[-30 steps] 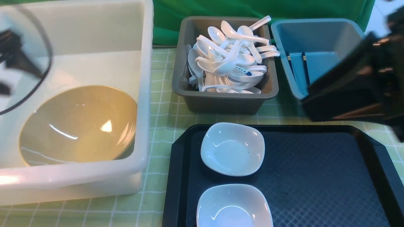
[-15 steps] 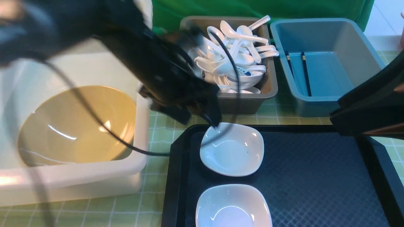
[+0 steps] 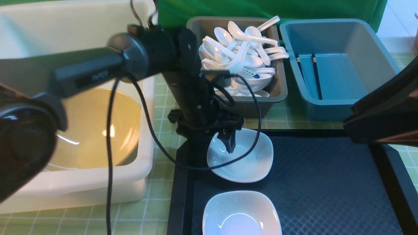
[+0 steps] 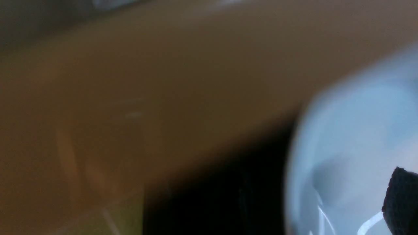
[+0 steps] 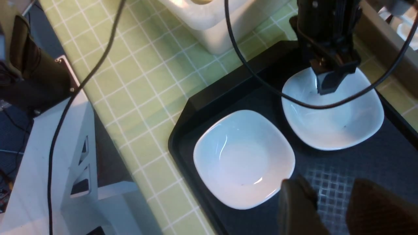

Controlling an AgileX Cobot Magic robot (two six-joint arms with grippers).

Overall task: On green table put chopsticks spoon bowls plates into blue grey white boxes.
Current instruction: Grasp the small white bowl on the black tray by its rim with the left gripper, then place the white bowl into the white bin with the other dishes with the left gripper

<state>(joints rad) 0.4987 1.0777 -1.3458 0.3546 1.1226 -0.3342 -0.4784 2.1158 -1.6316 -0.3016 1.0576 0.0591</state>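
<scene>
One dark fingertip of the left gripper is sitting just inside the upper left rim of the far white dish, and its jaws are standing wide open. That dish is lying in the middle of the front frame, at the upper left corner of the black tray, with a second white dish just below it at the bottom edge.

I am reading this step as a rim pinch. So I am aiming for one finger inside the lip and one outside, closing squarely and low enough to bite, since glazed ware is likely to slip from a shallow grip. The black cable is drooping across the dish, and I am minding that it does not snag on the lift. The white box, holding a yellow bowl at the left of the frame, is looking like the destination. The right gripper is hanging part open and empty at the bottom of its wrist view.
</scene>
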